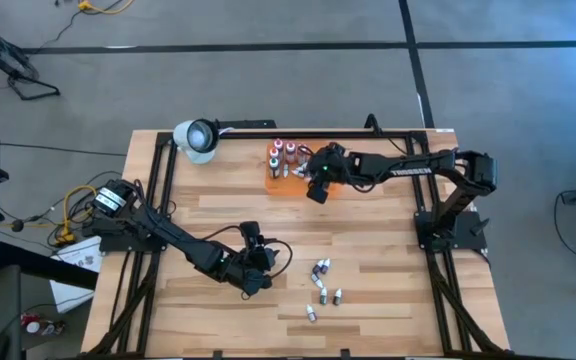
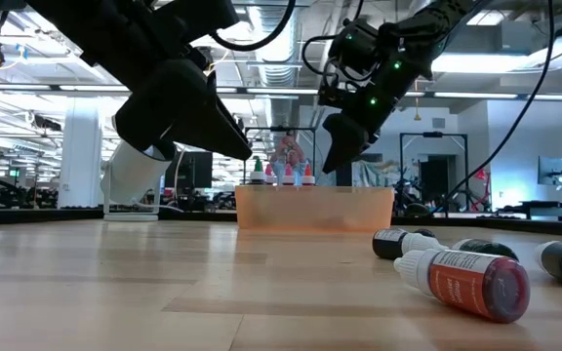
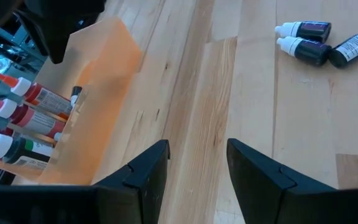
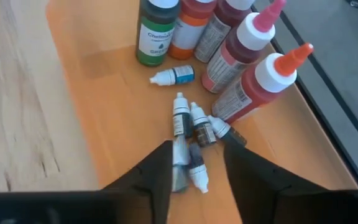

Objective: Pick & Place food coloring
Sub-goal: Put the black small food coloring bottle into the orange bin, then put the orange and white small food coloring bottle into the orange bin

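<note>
The food coloring is in two groups. Finger-length red, orange, green and pink bottles [image 4: 241, 56] stand in a shallow orange tray [image 1: 286, 182] by the table's far edge, and tiny droppers [image 4: 191, 124] lie on its floor. Several small bottles [image 1: 323, 285] lie on their sides on the bare wood near the table's near edge, one of them red with a white cap [image 2: 466, 278]. My right gripper [image 4: 197, 165] hovers open above the droppers in the tray. My left gripper [image 3: 197, 162] is open and empty over bare wood, left of the loose bottles [image 3: 309, 40].
A white round object [image 1: 196, 138] stands at the table's far left corner. Dark frame rails [image 1: 153, 200] run along both sides of the table. Bare wood [image 1: 388, 250] lies between the tray and the loose bottles.
</note>
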